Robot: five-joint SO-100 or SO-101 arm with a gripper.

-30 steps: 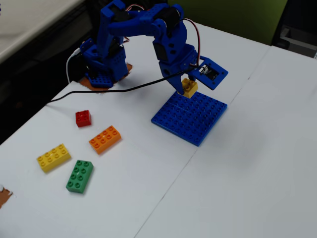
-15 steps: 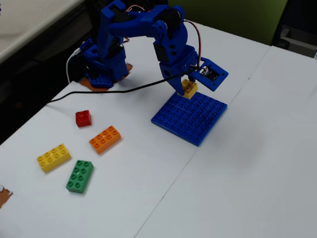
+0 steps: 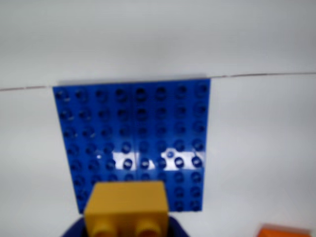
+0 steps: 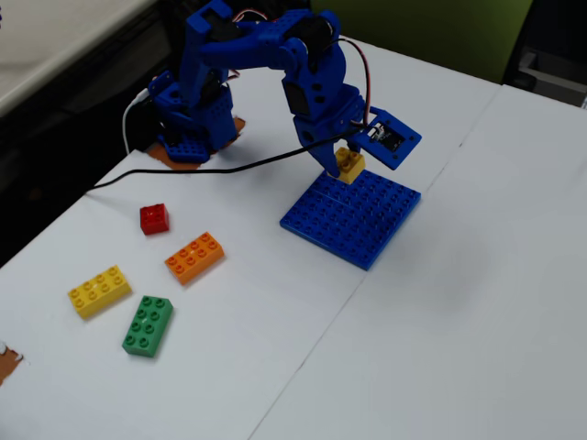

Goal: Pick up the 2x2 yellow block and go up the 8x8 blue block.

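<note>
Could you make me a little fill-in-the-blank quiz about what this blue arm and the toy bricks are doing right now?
1. The gripper holds a small brick coloured ____.
2. That brick hangs over the far edge of the big flat ____ baseplate.
3. In the fixed view, the small square brick lying alone on the table is ____.
4. The green brick lies nearest the long ____ brick.

Missing words: yellow; blue; red; yellow

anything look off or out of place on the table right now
Nothing stands out. The gripper holds the 2x2 yellow block above an edge of the 8x8 blue block, which lies flat. The red brick, orange brick, longer yellow brick and green brick lie loose but upright, apart from each other.
</note>
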